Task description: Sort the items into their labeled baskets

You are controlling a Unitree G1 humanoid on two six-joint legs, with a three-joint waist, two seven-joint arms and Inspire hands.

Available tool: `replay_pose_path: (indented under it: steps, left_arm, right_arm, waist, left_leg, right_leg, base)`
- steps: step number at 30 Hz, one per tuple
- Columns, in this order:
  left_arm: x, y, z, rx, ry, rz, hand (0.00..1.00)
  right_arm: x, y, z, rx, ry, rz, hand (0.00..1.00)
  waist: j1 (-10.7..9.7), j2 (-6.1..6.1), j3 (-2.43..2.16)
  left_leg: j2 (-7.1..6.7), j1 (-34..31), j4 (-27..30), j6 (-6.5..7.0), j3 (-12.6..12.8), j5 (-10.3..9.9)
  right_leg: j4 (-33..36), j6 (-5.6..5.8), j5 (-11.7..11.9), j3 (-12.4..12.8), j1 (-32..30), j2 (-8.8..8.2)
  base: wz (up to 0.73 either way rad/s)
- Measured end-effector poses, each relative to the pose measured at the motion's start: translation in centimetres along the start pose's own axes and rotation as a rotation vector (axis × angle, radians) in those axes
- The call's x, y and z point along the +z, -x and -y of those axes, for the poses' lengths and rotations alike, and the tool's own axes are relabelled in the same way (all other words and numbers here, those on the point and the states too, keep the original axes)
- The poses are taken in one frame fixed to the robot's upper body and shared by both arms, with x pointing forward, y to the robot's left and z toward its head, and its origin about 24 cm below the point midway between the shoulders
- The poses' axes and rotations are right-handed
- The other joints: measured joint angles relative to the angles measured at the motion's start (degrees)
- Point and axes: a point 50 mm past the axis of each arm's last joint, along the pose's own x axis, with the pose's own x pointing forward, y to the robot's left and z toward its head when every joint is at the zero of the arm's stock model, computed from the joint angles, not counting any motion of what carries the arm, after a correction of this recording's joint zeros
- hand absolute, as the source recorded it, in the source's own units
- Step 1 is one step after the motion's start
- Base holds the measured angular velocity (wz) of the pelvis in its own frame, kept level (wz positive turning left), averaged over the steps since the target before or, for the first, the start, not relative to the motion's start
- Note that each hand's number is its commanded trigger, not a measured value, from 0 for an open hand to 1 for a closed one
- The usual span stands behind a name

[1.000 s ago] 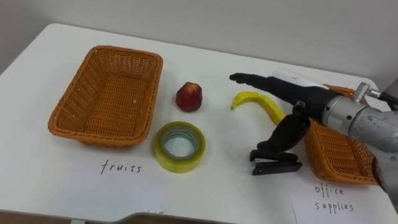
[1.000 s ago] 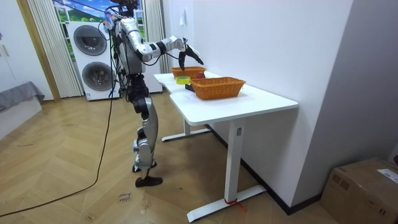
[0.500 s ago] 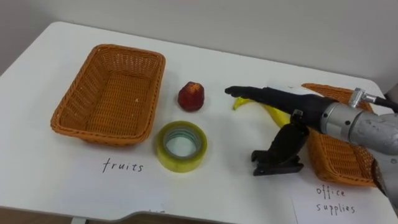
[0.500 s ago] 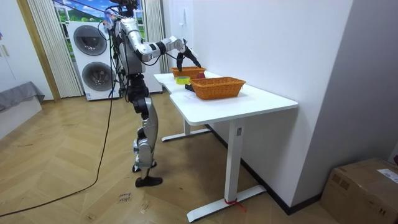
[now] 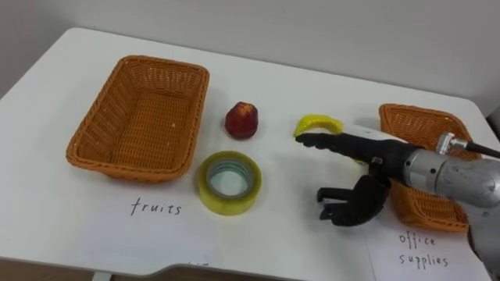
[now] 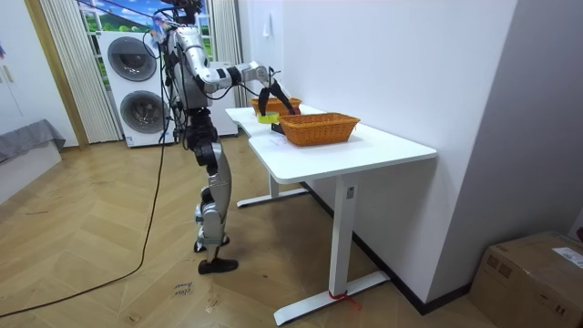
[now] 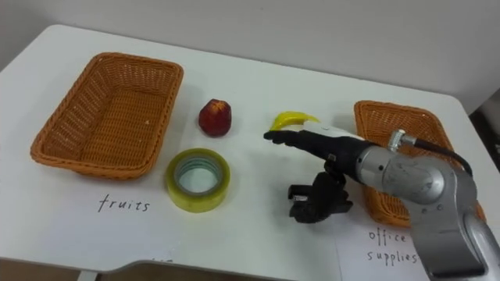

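The robot stands at the long side of the white bench (image 5: 281, 234), right arm reaching out over it. Its right hand (image 5: 376, 156) hovers low with the fingers (image 5: 328, 143) stretched out straight and close together, the thumb bent down towards a small black thing (image 5: 337, 217) on the bench; whether it touches, I cannot tell. The banana (image 5: 316, 122) lies just beyond the fingertips, its near side partly behind them, not in the hand's hold. The apple (image 5: 241, 119) sits further left, apart from the hand, with the roll of tape (image 5: 226, 206) in front of it. The left basket (image 5: 139, 117) and the right basket (image 5: 418, 125) flank them.
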Motion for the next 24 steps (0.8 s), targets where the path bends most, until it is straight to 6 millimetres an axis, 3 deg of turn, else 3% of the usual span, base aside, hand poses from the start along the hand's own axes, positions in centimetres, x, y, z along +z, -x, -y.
replay_pose_path:
  steps: [16, 24]
  left_arm:
    - [0.9, -0.2, 0.5, -0.014, -0.007, 0.011, 0.0]
    - [1.2, -0.2, 0.5, -0.007, 0.002, 0.022, 0.0]
  right_arm:
    - [-2.0, -0.9, -0.8, 0.021, 0.022, -0.152, 0.0]
    - [-2.2, -1.4, -1.5, 0.056, 0.019, -0.169, 0.0]
  waist:
    - [0.2, -0.45, 0.03]
    - [0.2, -1.1, -0.49]
  left_leg:
    - [0.02, -0.1, -0.3, -0.02, 0.0, 0.0]
    - [0.04, -0.6, 0.1, -0.01, 0.3, 0.1]
  right_leg:
    - [0.0, 0.02, 0.0, 0.1, -0.3, 0.06]
    - [0.1, 0.01, 0.0, 0.5, -1.0, -0.08]
  base:
    - [0.0]
    - [-0.01]
